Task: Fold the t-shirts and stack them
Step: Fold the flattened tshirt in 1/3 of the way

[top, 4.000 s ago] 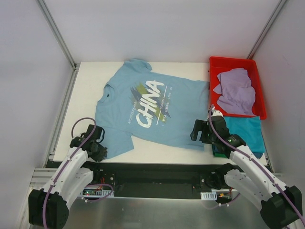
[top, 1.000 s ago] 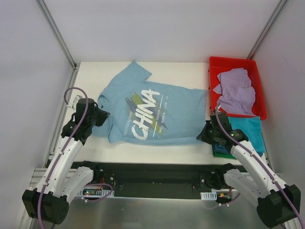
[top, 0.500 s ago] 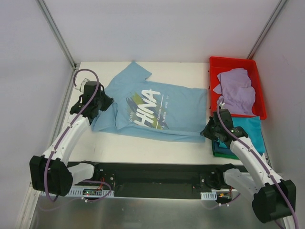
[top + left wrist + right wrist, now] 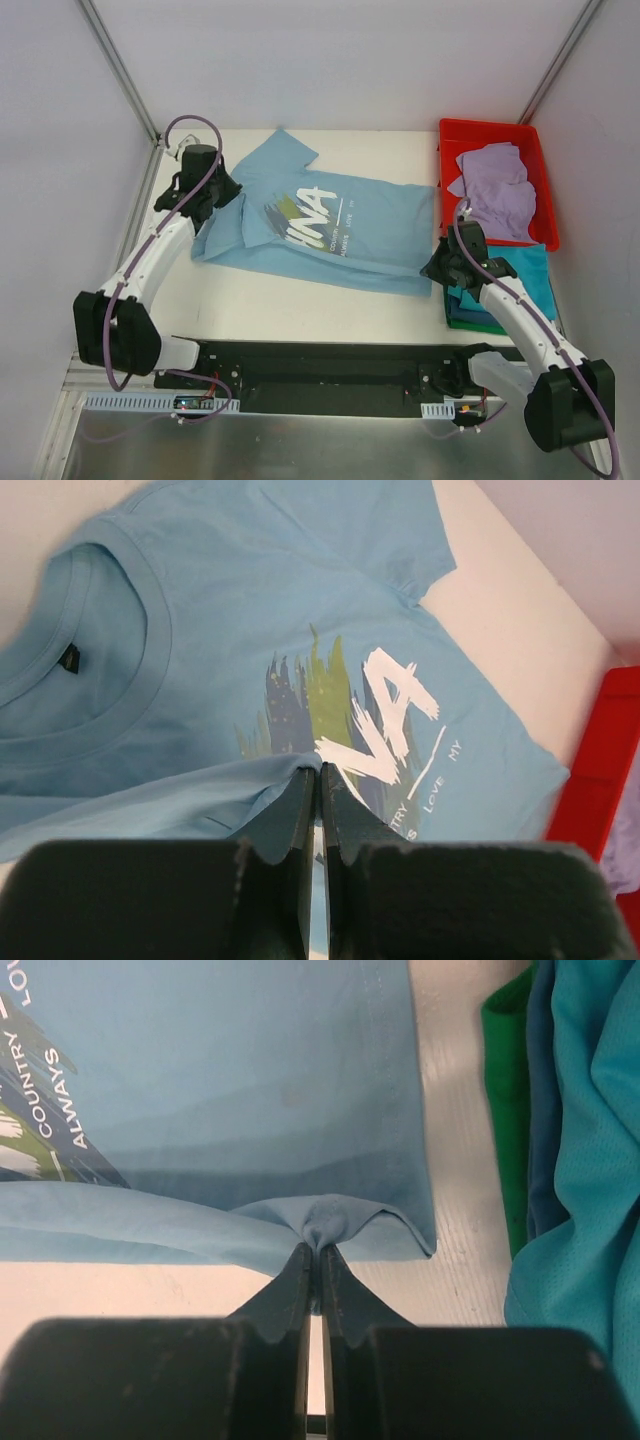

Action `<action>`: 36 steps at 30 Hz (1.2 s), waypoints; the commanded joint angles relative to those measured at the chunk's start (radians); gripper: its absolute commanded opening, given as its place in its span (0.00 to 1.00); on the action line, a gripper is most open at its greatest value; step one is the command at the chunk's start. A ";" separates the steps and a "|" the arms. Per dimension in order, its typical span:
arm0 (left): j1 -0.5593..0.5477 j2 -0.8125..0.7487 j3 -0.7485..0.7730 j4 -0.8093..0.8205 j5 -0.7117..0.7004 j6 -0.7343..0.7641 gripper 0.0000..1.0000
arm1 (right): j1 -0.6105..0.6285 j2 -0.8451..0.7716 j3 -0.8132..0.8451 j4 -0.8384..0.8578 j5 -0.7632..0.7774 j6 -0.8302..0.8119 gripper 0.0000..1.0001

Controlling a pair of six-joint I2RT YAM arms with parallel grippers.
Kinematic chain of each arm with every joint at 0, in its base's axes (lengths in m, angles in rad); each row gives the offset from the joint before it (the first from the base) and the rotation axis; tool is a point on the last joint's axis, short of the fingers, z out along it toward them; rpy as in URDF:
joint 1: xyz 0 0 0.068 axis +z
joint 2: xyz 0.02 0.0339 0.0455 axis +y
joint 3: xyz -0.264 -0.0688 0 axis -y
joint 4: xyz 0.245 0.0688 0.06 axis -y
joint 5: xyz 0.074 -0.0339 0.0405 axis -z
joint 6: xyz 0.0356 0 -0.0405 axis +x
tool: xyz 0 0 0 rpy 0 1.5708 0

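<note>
Our left hand (image 4: 320, 772) is pinched tight on a raised fold of the light blue t-shirt (image 4: 250, 630), just below white brushed "VA" and "LOVE MY". Our right hand (image 4: 315, 1252) is clamped on its puckered hem near "COUNTRY ALWAYS". The soft tee lies across the white surface (image 4: 300, 310), beside a teal, blue and green stack (image 4: 590, 1110).

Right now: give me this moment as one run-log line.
left gripper shut on light blue t-shirt | right gripper shut on its hem | lavender shirt in red bin
</note>
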 commanded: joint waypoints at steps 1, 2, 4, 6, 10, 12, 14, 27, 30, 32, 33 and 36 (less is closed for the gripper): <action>-0.006 0.117 0.086 0.034 0.041 0.101 0.00 | -0.021 0.049 0.059 0.058 0.032 -0.018 0.06; -0.006 0.155 0.107 0.042 0.052 0.119 0.00 | -0.026 0.064 0.065 0.067 0.036 -0.021 0.06; -0.006 0.235 0.164 0.053 0.073 0.173 0.00 | -0.035 0.104 0.084 0.082 0.046 -0.030 0.06; -0.007 0.325 0.248 0.062 0.093 0.233 0.00 | -0.047 0.155 0.102 0.093 0.051 -0.040 0.06; -0.001 0.508 0.402 0.076 0.245 0.395 0.08 | -0.064 0.257 0.136 0.138 0.066 -0.050 0.10; -0.001 0.591 0.472 0.070 0.300 0.454 0.16 | -0.066 0.307 0.159 0.153 0.065 -0.056 0.11; 0.002 0.663 0.530 0.068 0.350 0.478 0.23 | -0.064 0.339 0.182 0.156 0.060 -0.063 0.13; 0.010 0.457 0.390 0.013 0.368 0.430 0.99 | -0.012 0.175 0.193 0.067 0.039 -0.135 0.96; 0.010 0.348 0.221 0.041 0.319 0.407 0.99 | 0.060 0.132 0.165 0.079 -0.004 -0.147 0.96; 0.013 0.314 0.122 0.050 0.269 0.371 0.99 | 0.093 0.138 0.145 0.115 -0.069 -0.149 0.96; 0.016 0.307 0.088 0.056 0.253 0.351 0.99 | 0.103 0.155 0.144 0.133 -0.092 -0.146 0.96; 0.043 0.327 0.020 0.067 0.247 0.293 0.99 | 0.123 0.251 0.160 0.174 -0.141 -0.136 0.96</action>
